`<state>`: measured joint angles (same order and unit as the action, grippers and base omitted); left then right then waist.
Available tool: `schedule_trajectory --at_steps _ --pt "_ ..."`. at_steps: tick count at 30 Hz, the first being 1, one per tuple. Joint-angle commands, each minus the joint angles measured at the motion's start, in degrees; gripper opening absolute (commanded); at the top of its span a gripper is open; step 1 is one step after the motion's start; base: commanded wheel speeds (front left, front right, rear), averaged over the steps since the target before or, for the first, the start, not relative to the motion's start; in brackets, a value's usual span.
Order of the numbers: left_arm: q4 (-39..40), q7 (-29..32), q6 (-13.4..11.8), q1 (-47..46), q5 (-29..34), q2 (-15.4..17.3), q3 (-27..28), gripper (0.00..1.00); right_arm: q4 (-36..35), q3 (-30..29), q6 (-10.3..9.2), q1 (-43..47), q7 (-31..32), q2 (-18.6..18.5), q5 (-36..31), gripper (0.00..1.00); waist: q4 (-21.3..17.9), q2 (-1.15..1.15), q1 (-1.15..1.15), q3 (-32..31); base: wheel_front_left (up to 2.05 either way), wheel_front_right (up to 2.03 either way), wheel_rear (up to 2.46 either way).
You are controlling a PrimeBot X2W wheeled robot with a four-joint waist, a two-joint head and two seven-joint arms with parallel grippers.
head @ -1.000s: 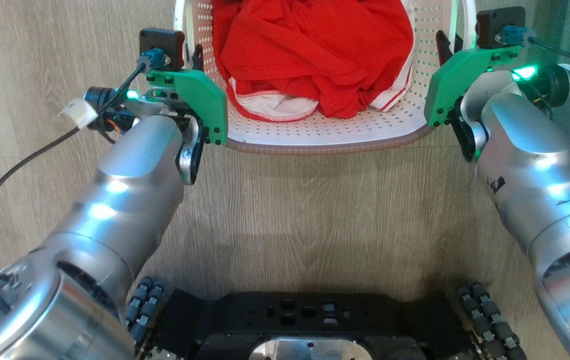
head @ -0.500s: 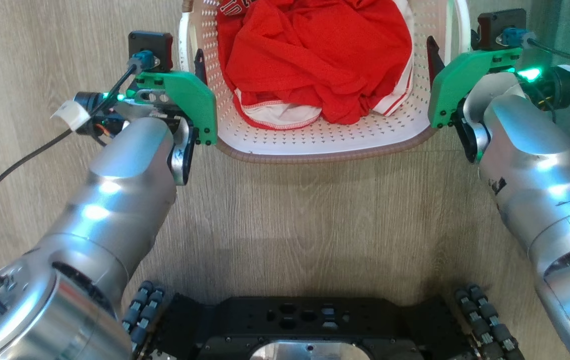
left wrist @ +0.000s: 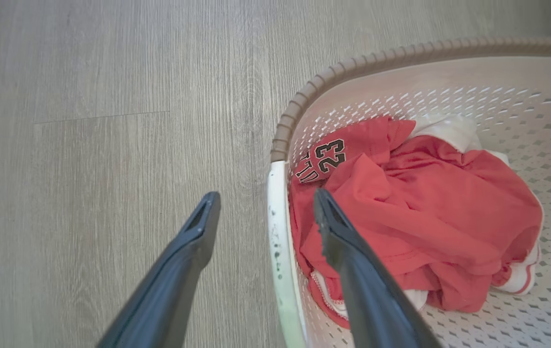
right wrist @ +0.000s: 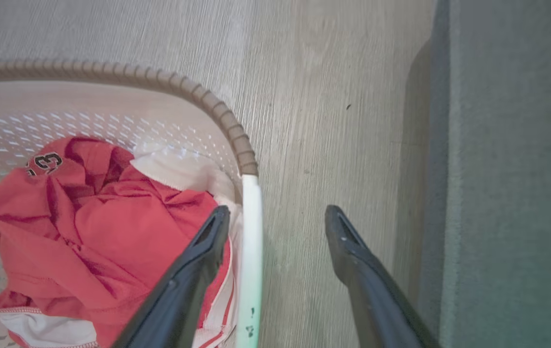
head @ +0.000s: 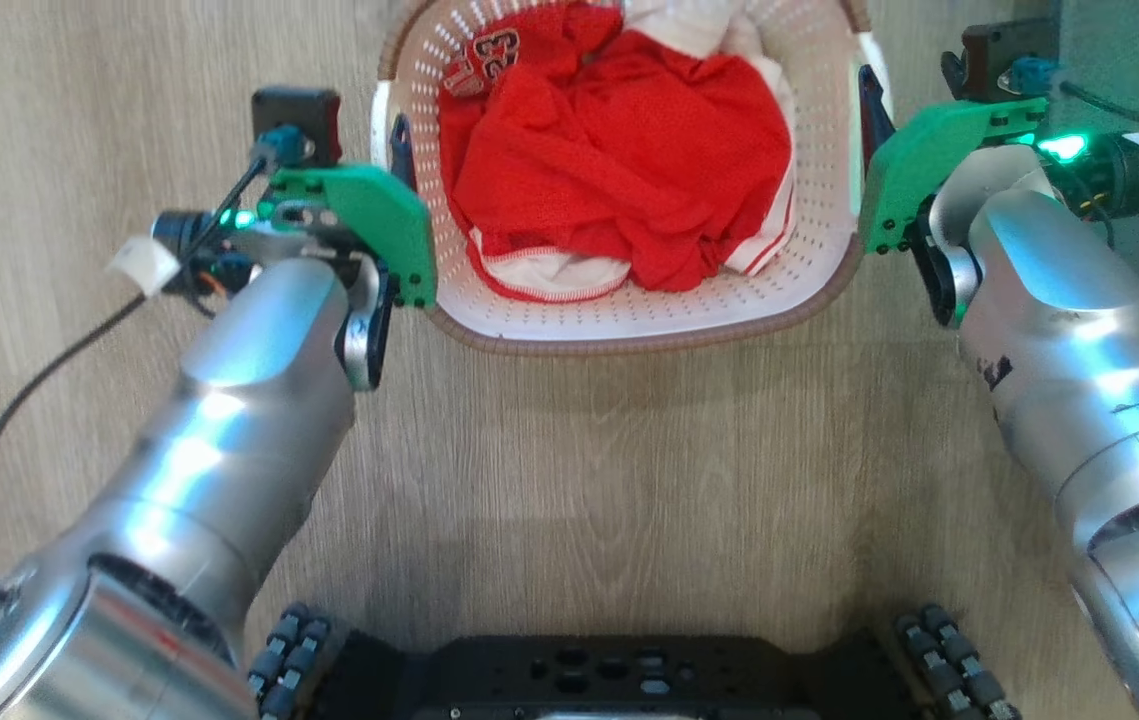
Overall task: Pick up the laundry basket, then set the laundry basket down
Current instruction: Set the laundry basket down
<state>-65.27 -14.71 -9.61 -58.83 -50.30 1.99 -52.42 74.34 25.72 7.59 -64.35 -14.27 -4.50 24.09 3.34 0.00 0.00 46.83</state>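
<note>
The laundry basket (head: 629, 338), cream-white and perforated with a brown woven-look rim, stands on the wood floor with a red jersey (head: 619, 170) and white cloth in it. My left gripper (head: 381, 135) is open astride the basket's left white handle (left wrist: 277, 241): one finger is outside over the floor and the other inside above the jersey. On the other side my right gripper (head: 887, 92) is open too, and the right handle (right wrist: 251, 232) runs between its fingers. The left gripper (left wrist: 265, 195) and the right gripper (right wrist: 277, 210) both show a wide gap.
A dark grey surface (right wrist: 512, 169) borders the floor just right of the right gripper. My black wheeled base (head: 609, 670) lies at the bottom of the head view, with bare wood floor (head: 609, 470) between it and the basket.
The head camera has shifted. The basket now looks smaller and shows more of its far end. Both grippers remain at its two sides.
</note>
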Motion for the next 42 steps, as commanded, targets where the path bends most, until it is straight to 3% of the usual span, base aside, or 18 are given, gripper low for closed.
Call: schedule_trajectory --at_steps 1,12,24,31,42 --pt "1.1 -0.3 -0.3 1.7 0.7 2.3 1.7 1.00 -0.7 0.1 -0.10 2.5 -0.6 1.3 -0.3 1.00 -0.2 0.00 0.00 -1.8 0.00 0.00 0.00" --pt "15.5 -0.3 -0.6 14.1 12.8 5.2 16.6 1.00 -12.5 -6.2 -0.10 10.6 -0.7 0.6 -2.8 1.00 -0.9 0.00 0.00 -13.4 0.00 0.00 0.00" --pt "30.6 -0.3 2.8 31.6 26.1 3.8 32.1 1.00 -26.1 -14.0 -0.10 25.9 -0.7 1.4 -7.5 1.00 -0.6 0.00 0.00 -28.2 0.00 0.00 0.00" --pt "38.0 -0.3 5.1 41.0 31.8 2.4 37.5 1.00 -33.7 -16.2 -0.10 34.9 -0.7 1.6 -9.8 1.00 0.3 0.00 0.00 -35.2 0.00 0.00 0.00" --pt "46.2 -0.3 7.0 50.7 35.5 1.4 43.4 1.00 -48.2 -18.6 -0.10 47.8 -0.7 1.6 -8.3 1.00 1.3 0.00 0.00 -41.6 0.00 0.00 0.00"
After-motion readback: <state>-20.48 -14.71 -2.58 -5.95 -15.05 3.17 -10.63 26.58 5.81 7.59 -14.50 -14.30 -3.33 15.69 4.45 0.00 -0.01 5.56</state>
